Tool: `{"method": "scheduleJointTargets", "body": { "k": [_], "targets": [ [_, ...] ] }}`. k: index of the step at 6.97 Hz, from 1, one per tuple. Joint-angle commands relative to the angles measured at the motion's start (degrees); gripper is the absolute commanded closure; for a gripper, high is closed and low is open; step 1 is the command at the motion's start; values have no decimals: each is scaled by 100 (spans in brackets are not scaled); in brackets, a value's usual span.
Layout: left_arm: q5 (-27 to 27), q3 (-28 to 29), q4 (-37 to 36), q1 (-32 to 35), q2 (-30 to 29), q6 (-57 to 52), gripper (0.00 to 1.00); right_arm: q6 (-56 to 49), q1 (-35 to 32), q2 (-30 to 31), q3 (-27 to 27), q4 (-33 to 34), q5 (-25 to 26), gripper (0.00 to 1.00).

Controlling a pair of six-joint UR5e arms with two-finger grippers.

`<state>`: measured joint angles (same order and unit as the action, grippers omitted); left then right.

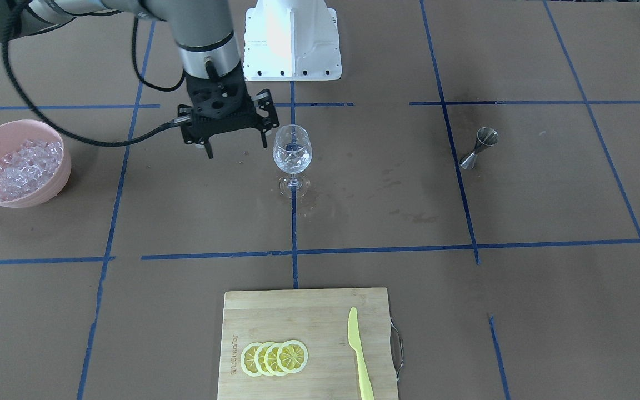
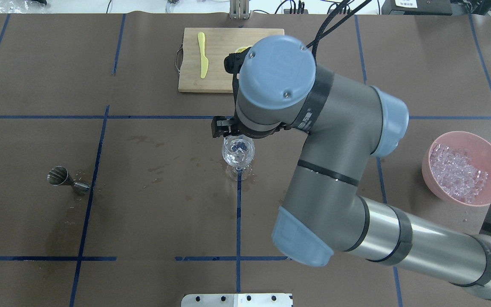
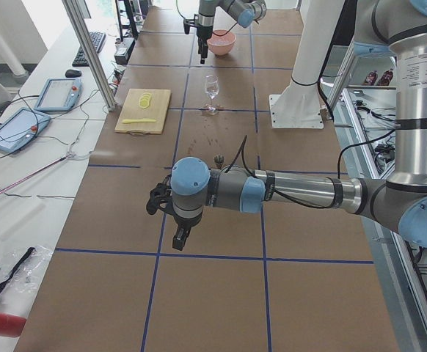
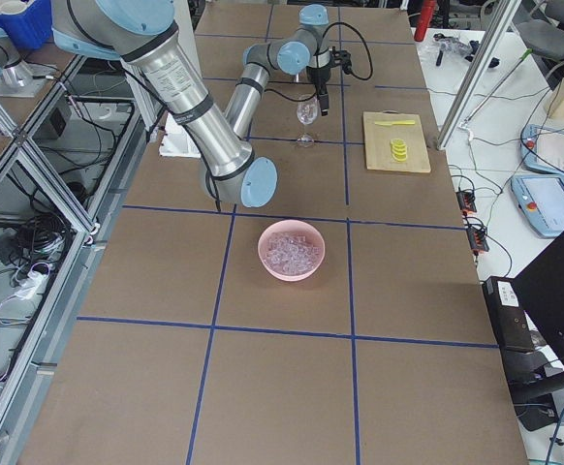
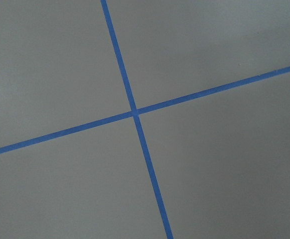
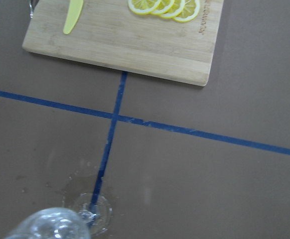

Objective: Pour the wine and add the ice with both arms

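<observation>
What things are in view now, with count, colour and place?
wine glass: 1, clear, table centre, on a tape line
bowl: 1, pink, robot's right side
ice: one heap, clear whitish, in the bowl
jigger: 1, steel, robot's left side
cutting board: 1, pale wood, edge far from robot
lemon slices: 4, yellow, overlapping on the board
knife: 1, yellow-green, on the board
tape lines: several, blue, grid on table
pedestal base: 1, white, robot's edge
right arm: 1, grey, jaws apart beside the glass rim
left arm: 1, grey, over a tape crossing; jaws unclear
</observation>
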<state>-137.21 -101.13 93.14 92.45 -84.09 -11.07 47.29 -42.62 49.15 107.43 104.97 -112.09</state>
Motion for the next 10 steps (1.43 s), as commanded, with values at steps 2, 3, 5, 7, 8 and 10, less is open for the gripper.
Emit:
{"method": "scheduleJointTargets", "body": {
  "k": [2,3,5,7,8,10],
  "targets": [
    [1,14,-15,19,155,0,0,-2761,-1508,1680,462,-47,-970,0],
    [1,-29,-15,28,182,0,0,-3926,-2000,2321,454,-47,-1025,0],
    [1,-30,-15,28,182,0,0,-5697,-3046,3394,428,-47,-1393,0],
    [1,-39,-15,28,191,0,0,-6284,-4021,4510,280,-47,-1613,0],
    [1,-47,-15,45,191,-9,0,-6363,-4374,4803,17,-81,-1588,0],
    [1,-47,-33,45,182,-9,0,-6329,-4571,5243,-606,-884,-1631,0]
  ]
}}
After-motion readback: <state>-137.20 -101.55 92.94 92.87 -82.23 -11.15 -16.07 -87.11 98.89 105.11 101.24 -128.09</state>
